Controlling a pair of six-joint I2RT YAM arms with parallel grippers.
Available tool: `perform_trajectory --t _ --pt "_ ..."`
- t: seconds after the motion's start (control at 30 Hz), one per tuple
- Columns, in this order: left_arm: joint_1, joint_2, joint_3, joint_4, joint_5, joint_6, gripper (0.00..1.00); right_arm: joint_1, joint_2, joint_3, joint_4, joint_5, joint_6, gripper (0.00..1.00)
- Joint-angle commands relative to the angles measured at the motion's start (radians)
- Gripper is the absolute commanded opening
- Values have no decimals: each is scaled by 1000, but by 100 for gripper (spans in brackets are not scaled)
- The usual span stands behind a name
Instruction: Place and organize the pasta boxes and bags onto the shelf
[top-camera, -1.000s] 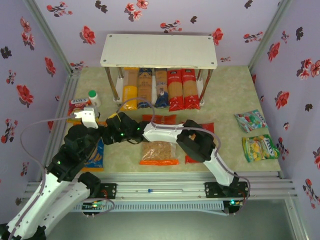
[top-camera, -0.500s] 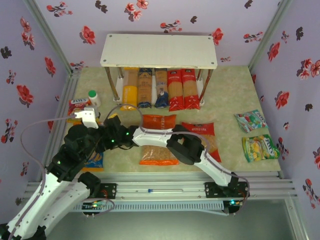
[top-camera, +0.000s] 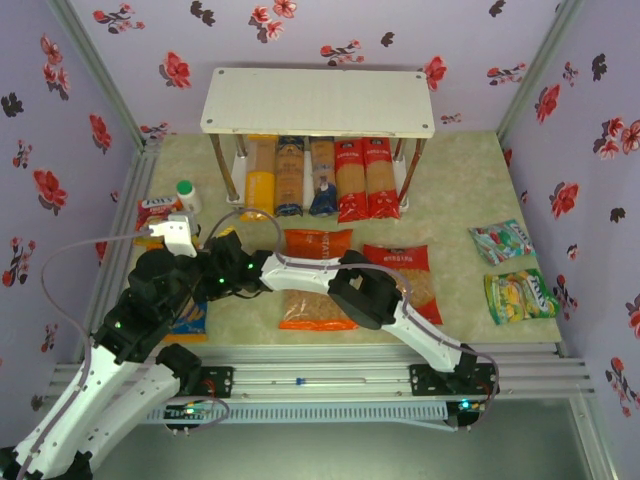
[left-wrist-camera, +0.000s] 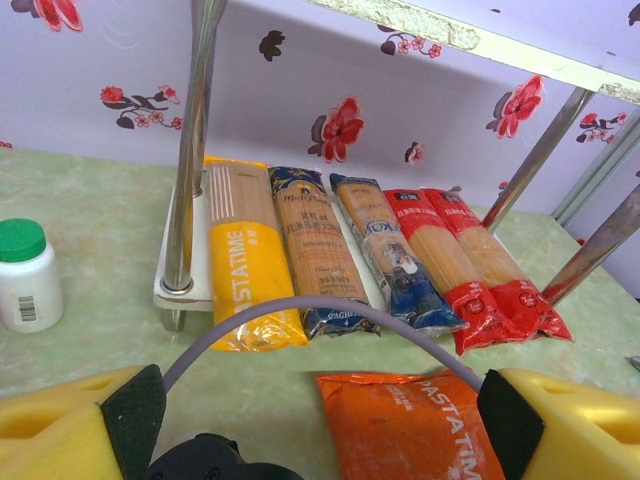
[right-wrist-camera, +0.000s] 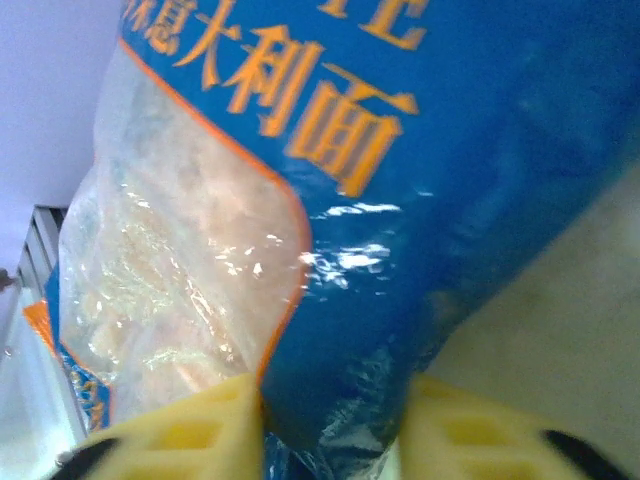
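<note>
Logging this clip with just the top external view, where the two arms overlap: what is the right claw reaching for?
Observer: Right wrist view: the end of the blue-orange bag sits between the fingers of the right claw; whether they pinch it, I can't tell.
Operator: And on the left?
Observer: Left wrist view: the left claw is open, holding nothing, facing the shelf.
Operator: Anything readable there?
Observer: The yellow spaghetti pack reads PASTATIME.

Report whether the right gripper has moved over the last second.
Yes. The right gripper moved left, farther from the red plastic pasta bag, to the blue-orange pasta bag.
</note>
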Motion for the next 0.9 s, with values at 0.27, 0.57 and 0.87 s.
perform_trajectory --t 0.27,0.57,0.87 --pt "-4 -4 -15 7 3 12 86 -40 -113 -223 95 31 40 0" --pt "-4 89 -22 8 27 1 86 -117 -336 -495 121 100 -21 0" --pt "-18 226 -49 -26 29 -31 84 -143 -507 -711 84 186 -60 0"
